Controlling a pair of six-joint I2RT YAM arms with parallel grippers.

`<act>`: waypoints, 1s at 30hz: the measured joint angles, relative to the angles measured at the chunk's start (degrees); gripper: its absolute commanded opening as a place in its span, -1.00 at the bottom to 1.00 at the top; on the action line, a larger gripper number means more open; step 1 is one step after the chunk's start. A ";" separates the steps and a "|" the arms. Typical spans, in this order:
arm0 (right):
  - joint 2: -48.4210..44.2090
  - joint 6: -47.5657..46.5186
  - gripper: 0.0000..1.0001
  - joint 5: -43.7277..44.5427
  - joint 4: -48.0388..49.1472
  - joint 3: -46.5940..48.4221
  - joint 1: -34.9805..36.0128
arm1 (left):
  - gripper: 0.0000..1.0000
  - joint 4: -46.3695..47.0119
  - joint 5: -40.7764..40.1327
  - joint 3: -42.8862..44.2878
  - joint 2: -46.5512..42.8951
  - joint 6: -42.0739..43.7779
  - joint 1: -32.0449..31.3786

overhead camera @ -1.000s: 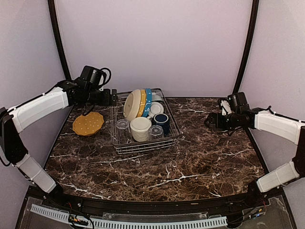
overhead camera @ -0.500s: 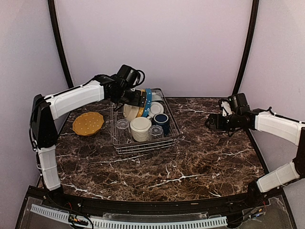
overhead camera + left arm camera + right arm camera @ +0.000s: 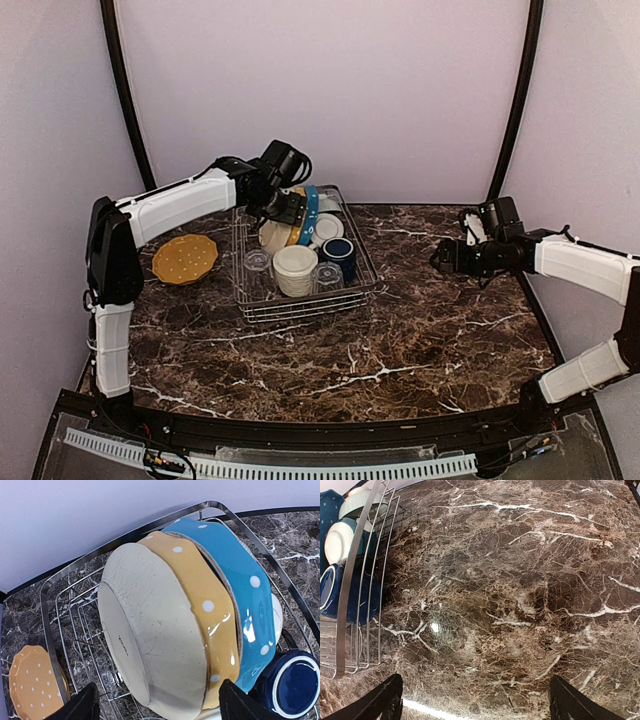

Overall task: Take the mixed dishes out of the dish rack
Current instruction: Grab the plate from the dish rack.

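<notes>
The dish rack (image 3: pixel 303 303) stands at the back middle of the table. On edge in it stand a cream bowl (image 3: pixel 150 645), a yellow dotted plate (image 3: pixel 210 605) and a blue dotted plate (image 3: pixel 242 580). A dark blue mug (image 3: pixel 338 250), an upturned cream bowl (image 3: pixel 295 268), a small white bowl (image 3: pixel 327 228) and two clear glasses (image 3: pixel 257 263) also sit inside. My left gripper (image 3: pixel 160 711) hangs open over the standing dishes, its fingers either side of the cream bowl and yellow plate. My right gripper (image 3: pixel 440 258) is open above bare marble, right of the rack.
A yellow dotted plate (image 3: pixel 184 259) lies flat on the table left of the rack. In the right wrist view the rack's side rim (image 3: pixel 351 595) runs along the left edge, with the mug (image 3: pixel 332 592) behind the wires. Walls close in at the back and sides.
My left arm has swung right, from beside the rack's left rim to over the standing dishes, and its jaws have narrowed a little. The right arm has not moved.
</notes>
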 measured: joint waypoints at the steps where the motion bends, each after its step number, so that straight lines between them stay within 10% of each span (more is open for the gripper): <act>1: 0.02 0.00 0.97 -0.02 0.02 0.00 0.00 | 0.61 -0.28 -0.33 0.26 0.37 0.04 0.00; 30: 0.24 1.05 0.97 -0.07 0.22 0.00 0.00 | 0.35 -8.55 -15.82 6.95 4.46 -1.73 -1.18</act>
